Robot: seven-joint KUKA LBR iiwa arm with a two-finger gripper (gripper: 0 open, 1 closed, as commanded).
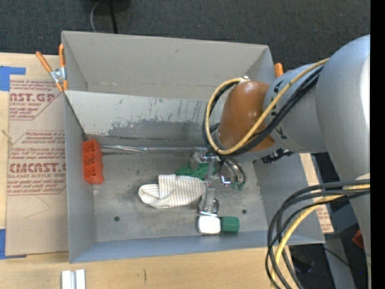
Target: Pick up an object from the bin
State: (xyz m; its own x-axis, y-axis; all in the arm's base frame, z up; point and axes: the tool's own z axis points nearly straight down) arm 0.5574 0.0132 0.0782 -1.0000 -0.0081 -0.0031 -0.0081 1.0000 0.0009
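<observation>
The hand (209, 207) hangs low over the right of the bin (168, 59); whether it is open or closed cannot be told. At its tip lies a small white rounded piece (209, 225), touching a green block (229, 224). A crumpled white cloth (171, 192) lies just left of the hand. An orange block (92, 161) rests against the left wall.

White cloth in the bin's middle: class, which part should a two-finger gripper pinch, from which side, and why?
Probably the white cloth, at its bunched end on the view's left, from straight above: it lies limp on the bin floor, so only a raised fold gives purchase.
</observation>
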